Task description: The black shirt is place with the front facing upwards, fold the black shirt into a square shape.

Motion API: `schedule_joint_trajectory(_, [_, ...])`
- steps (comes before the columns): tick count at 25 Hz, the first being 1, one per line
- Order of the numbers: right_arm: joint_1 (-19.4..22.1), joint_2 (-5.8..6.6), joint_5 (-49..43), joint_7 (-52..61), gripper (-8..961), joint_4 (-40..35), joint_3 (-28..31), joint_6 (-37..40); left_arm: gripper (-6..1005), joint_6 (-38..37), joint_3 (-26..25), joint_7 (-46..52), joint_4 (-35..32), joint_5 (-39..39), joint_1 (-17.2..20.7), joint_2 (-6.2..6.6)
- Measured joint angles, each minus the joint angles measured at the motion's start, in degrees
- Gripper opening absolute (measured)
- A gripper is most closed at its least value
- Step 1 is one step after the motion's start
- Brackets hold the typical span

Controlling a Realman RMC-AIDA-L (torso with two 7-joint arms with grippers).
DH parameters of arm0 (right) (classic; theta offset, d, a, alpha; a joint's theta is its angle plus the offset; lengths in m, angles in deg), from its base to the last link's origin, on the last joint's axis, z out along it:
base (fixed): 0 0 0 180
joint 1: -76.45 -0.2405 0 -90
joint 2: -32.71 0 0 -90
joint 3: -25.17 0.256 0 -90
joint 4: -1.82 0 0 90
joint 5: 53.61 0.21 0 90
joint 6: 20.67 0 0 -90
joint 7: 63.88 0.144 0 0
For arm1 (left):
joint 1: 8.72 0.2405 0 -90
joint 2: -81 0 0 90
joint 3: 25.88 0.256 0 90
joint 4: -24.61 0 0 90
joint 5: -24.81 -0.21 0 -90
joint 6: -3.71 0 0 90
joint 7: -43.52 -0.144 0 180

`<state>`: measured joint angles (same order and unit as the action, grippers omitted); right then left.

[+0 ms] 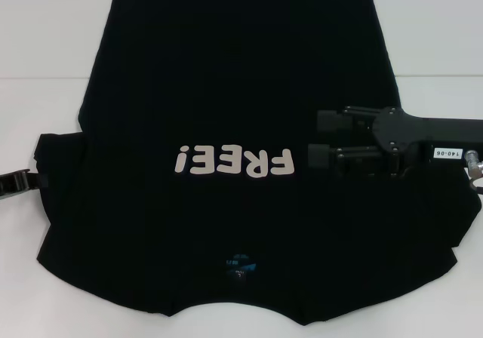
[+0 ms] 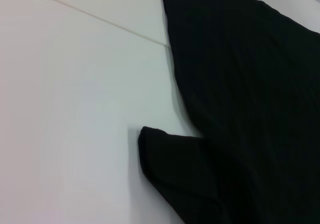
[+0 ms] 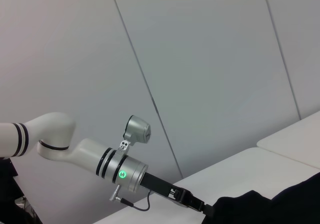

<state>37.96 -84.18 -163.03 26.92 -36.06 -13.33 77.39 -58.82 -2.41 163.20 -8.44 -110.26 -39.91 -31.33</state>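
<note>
One black shirt (image 1: 226, 127) flat on the white desk (image 1: 45, 36), front up, two tools at its sides.

It's plain black with pale "FREE!" lettering (image 1: 234, 161) and a small bluish neck label (image 1: 240, 263); collar lies nearest the robot, hem at the far edge, long axis running straight away. Right tool (image 1: 315, 137) hovers over the shirt beside the lettering, fingers spread wide, holding nothing. Left tool (image 1: 19, 181) sits at the left sleeve's edge; it is closing on the cloth.
</note>
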Motion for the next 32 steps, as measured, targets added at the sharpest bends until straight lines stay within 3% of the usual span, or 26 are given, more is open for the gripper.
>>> schedule_joint_trajectory(6, [0.01,-0.01,0.0,-0.17,918,0.0,0.41,-0.06,12,0.32,-0.58,-0.06,-0.44,0.29,0.09,0.01])
schedule_joint_trajectory(19, [0.15,-0.55,0.0,-1.62,909,1.51,1.28,-0.34,12,3.73,-2.3,-0.45,-3.76,0.47,0.88,0.86])
schedule_joint_trajectory(32, [-0.11,-0.88,0.0,-1.86,900,1.5,1.33,-0.41,12,8.44,-1.88,-1.45,-3.78,0.51,-1.0,0.69])
